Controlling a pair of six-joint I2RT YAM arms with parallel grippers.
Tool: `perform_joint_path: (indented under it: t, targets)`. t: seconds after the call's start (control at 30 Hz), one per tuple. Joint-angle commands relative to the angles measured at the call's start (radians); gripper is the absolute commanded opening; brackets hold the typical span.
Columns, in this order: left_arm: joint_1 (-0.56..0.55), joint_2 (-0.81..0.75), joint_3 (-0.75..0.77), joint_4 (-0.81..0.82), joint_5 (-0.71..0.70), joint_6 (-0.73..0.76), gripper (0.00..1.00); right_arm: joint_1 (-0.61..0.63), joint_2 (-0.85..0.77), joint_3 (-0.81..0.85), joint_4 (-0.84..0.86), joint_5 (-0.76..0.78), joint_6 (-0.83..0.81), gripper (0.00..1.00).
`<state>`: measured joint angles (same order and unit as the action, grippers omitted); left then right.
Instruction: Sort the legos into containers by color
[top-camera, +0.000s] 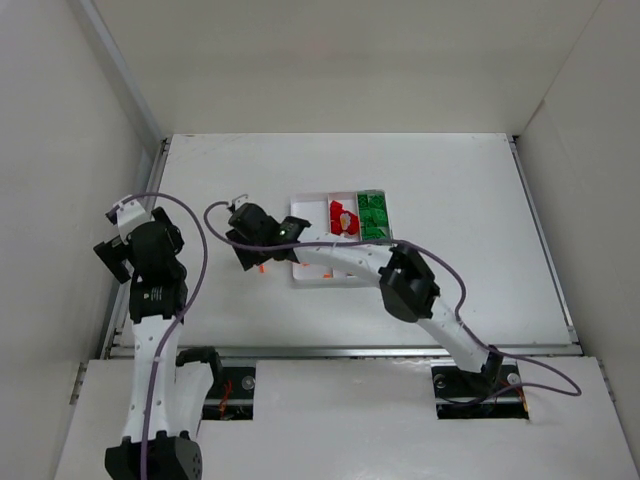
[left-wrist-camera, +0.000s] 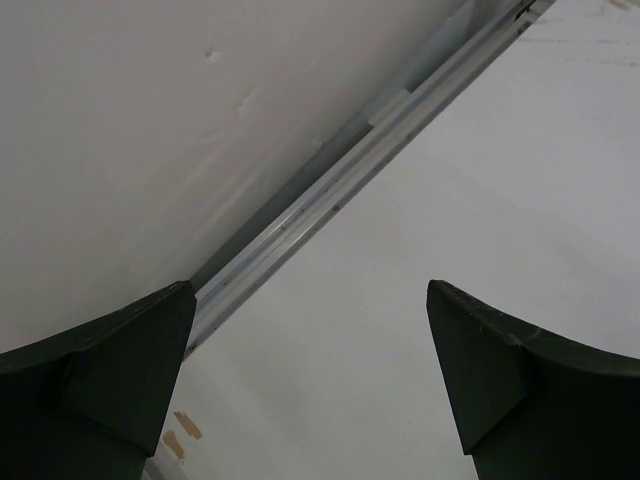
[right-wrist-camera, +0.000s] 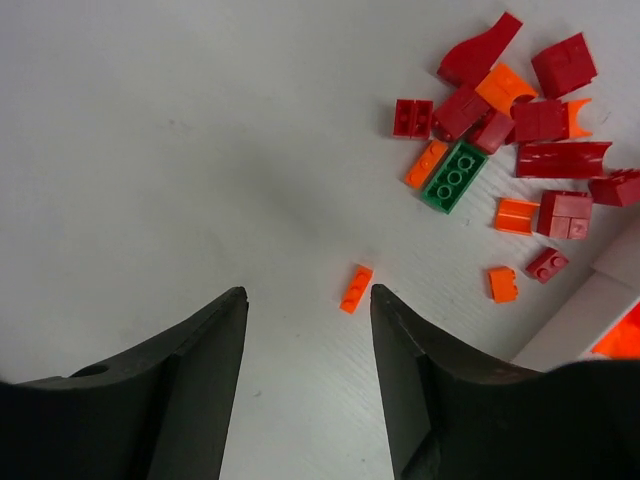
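My right gripper (right-wrist-camera: 308, 292) is open just above the table, with nothing between its fingers. A small orange lego (right-wrist-camera: 356, 288) lies flat just ahead, close to the right fingertip (right-wrist-camera: 378, 292). Beyond it a loose heap of dark red and orange legos (right-wrist-camera: 540, 120) surrounds one green lego (right-wrist-camera: 453, 177). In the top view the right gripper (top-camera: 248, 260) reaches left past the white tray (top-camera: 310, 197). That tray's containers hold red legos (top-camera: 343, 218) in the middle and green legos (top-camera: 373, 214) on the right. My left gripper (left-wrist-camera: 310, 290) is open over bare table.
The left arm (top-camera: 150, 270) is folded near the table's left edge, beside a metal rail (left-wrist-camera: 330, 190) and the side wall. The right arm's forearm (top-camera: 350, 258) lies across the tray's near end. A tray corner (right-wrist-camera: 580, 315) shows at the right wrist view's lower right.
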<state>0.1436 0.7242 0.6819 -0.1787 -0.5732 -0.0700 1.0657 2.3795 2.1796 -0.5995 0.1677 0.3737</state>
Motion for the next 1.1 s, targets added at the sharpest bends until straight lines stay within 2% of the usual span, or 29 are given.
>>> perform_joint_path:
  t: [0.0, 0.2, 0.37, 0.5, 0.6, 0.63, 0.8, 0.97, 1.07]
  targets:
    - [0.002, -0.060, -0.028, 0.053, 0.007, -0.030, 1.00, 0.014, 0.053, 0.063, -0.034, 0.148, 0.016, 0.58]
    - [0.002, -0.098, -0.038, 0.053, 0.007, -0.030, 1.00, 0.025, 0.109, 0.063, -0.056, 0.222, 0.016, 0.58]
    - [0.002, -0.117, -0.038, 0.053, 0.007, -0.030, 1.00, 0.025, 0.118, 0.030, -0.056, 0.199, 0.025, 0.58]
    - [0.002, -0.128, -0.047, 0.053, 0.007, -0.030, 1.00, 0.036, 0.118, 0.008, -0.046, 0.158, 0.025, 0.34]
    - [-0.007, -0.128, -0.047, 0.053, 0.007, -0.030, 1.00, 0.045, 0.127, -0.012, -0.046, 0.121, 0.036, 0.12]
    - [-0.007, -0.128, -0.047, 0.053, 0.007, -0.030, 1.00, 0.045, 0.127, -0.026, -0.046, 0.121, 0.036, 0.00]
    - [-0.016, -0.128, -0.047, 0.053, 0.007, -0.021, 1.00, 0.045, 0.064, -0.059, 0.021, 0.108, 0.025, 0.00]
    - [-0.016, -0.128, -0.047, 0.053, 0.018, -0.021, 1.00, 0.011, -0.156, -0.141, 0.113, 0.139, 0.014, 0.00]
    - [-0.016, -0.128, -0.047, 0.062, 0.053, -0.011, 1.00, -0.030, -0.251, -0.211, 0.100, 0.193, 0.036, 0.00]
